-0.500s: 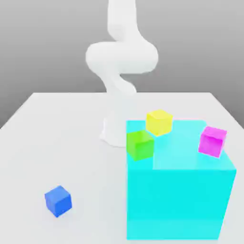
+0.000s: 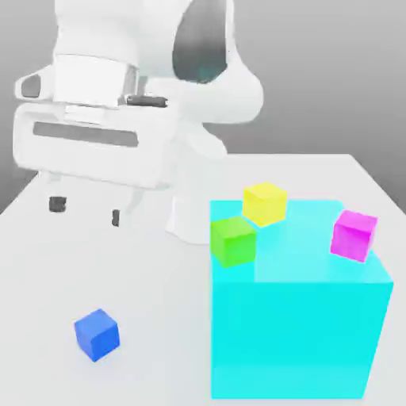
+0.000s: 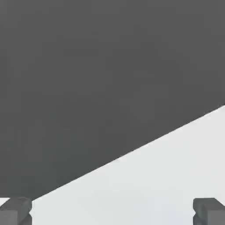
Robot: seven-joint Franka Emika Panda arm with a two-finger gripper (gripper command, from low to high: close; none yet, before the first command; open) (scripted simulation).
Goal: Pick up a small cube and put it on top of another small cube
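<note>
The small blue cube (image 2: pixel 97 334) lies on the white table (image 2: pixel 47 270) near the front, on the exterior view's left. My gripper (image 2: pixel 86 211) hangs well above and behind it, open, with nothing between its dark fingertips (image 2: pixel 55 204). In the hand view the gripper (image 3: pixel 112 213) stands wide open over bare table (image 3: pixel 167 176), and a fingertip (image 3: pixel 210 211) shows at each bottom corner. A green cube (image 2: pixel 233 240), a yellow cube (image 2: pixel 264 203) and a magenta cube (image 2: pixel 354 235) sit around the top of the big cyan block (image 2: pixel 301 317).
The cyan block fills the front of the exterior view's right and stands much taller than the blue cube. The arm's white base (image 2: pixel 190 214) rises just behind it. The table's edge (image 3: pixel 132 149) runs slantwise through the hand view against a dark background.
The hand has swung into the exterior view's upper left, above the table, where half a second ago it was not to be seen. No cube has moved.
</note>
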